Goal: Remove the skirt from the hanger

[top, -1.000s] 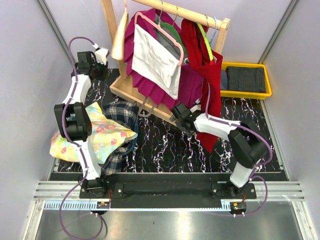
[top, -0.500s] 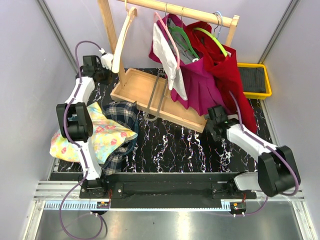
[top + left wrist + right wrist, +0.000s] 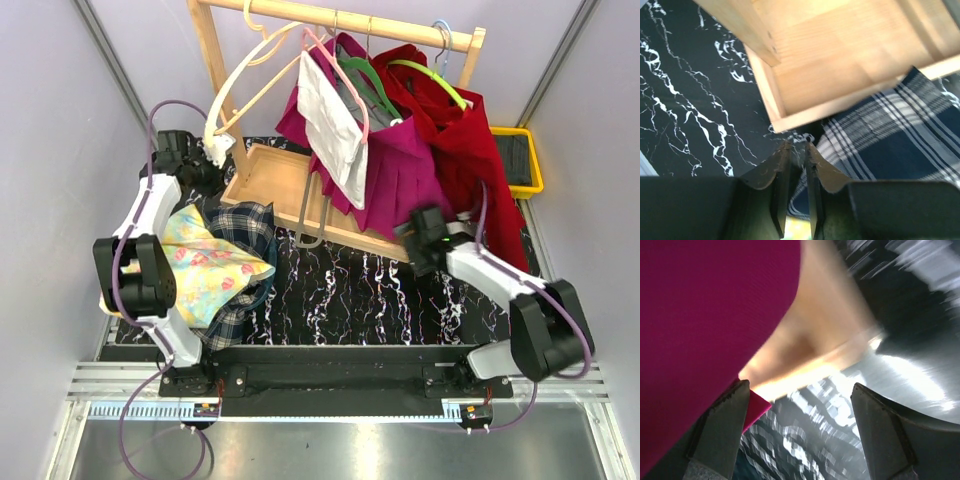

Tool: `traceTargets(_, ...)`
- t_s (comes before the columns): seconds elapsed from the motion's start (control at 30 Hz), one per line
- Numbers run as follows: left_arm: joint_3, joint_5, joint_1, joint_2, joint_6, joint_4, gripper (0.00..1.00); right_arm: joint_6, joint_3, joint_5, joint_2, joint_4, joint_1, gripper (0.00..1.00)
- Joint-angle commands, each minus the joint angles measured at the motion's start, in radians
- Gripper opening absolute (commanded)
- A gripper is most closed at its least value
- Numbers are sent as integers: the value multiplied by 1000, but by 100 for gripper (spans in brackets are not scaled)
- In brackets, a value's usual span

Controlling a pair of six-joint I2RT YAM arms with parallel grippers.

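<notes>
Right gripper [image 3: 800, 390], jaws spread wide, is hovering at the hem of the magenta skirt [image 3: 705, 315], low over the bench [image 3: 340, 290]; the reach appears to be the step in hand. Left gripper [image 3: 796, 147], nearly pressed together on nothing, is moving beside the wooden rack base [image 3: 840, 55]. Farther back, the skirt is hanging from the rail [image 3: 400, 30]. Next, presumably: closing on fabric and pulling downward.

Magenta pleated skirt [image 3: 400, 170] hanging on rack [image 3: 400, 27]
</notes>
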Motion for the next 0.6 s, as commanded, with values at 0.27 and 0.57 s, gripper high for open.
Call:
traceTargets(0.27, -232, 78, -188, -487, 15, -67, 24, -150, 66, -16, 68, 269, 214, 89)
traceTargets(0.57, -477, -183, -519, -511, 94, 119, 29, -182, 65, -22, 62, 329, 213, 90)
